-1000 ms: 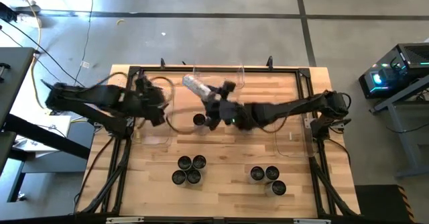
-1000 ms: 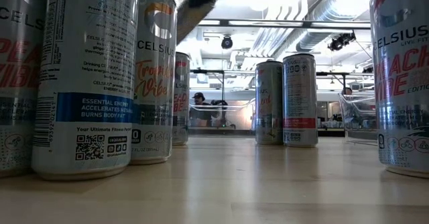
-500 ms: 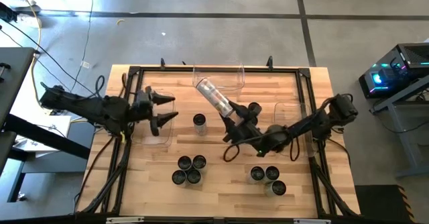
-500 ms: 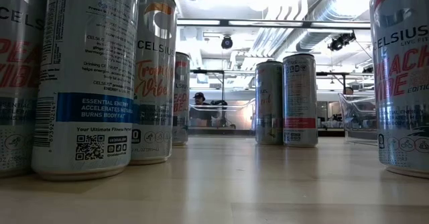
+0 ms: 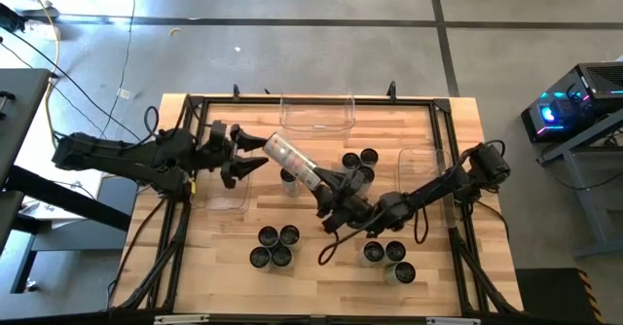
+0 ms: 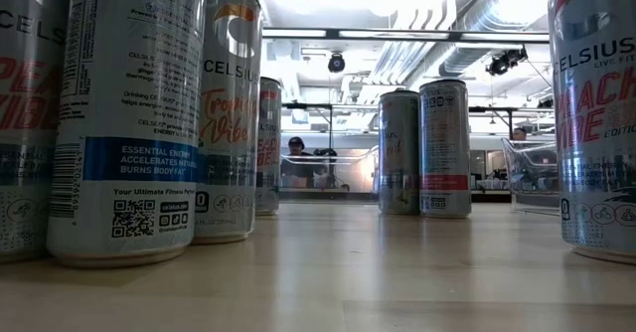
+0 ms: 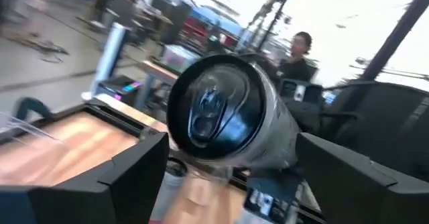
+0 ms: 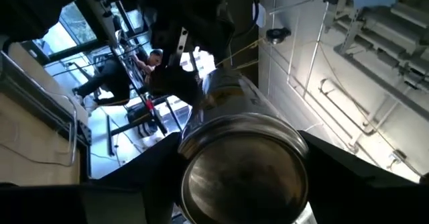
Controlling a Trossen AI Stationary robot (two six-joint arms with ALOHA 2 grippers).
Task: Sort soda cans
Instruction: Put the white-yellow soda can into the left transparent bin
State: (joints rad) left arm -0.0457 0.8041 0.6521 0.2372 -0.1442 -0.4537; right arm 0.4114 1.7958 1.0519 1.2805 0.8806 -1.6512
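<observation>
Held can [image 5: 290,160]: centre of frame, tipped on its side, long axis running upper-left to lower-right, top end toward left gripper.
Right gripper [image 5: 322,184]: clamped on its lower end.
Left gripper [image 5: 249,153]: spread wide, just beside the top, not touching.

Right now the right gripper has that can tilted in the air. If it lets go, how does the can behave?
The can is a smooth silvery cylinder held tilted in the right gripper, so dropped it would likely land on its side and roll. Its thin metal wall probably dents. The left gripper is open near its top end, perhaps ready to take it.
</observation>
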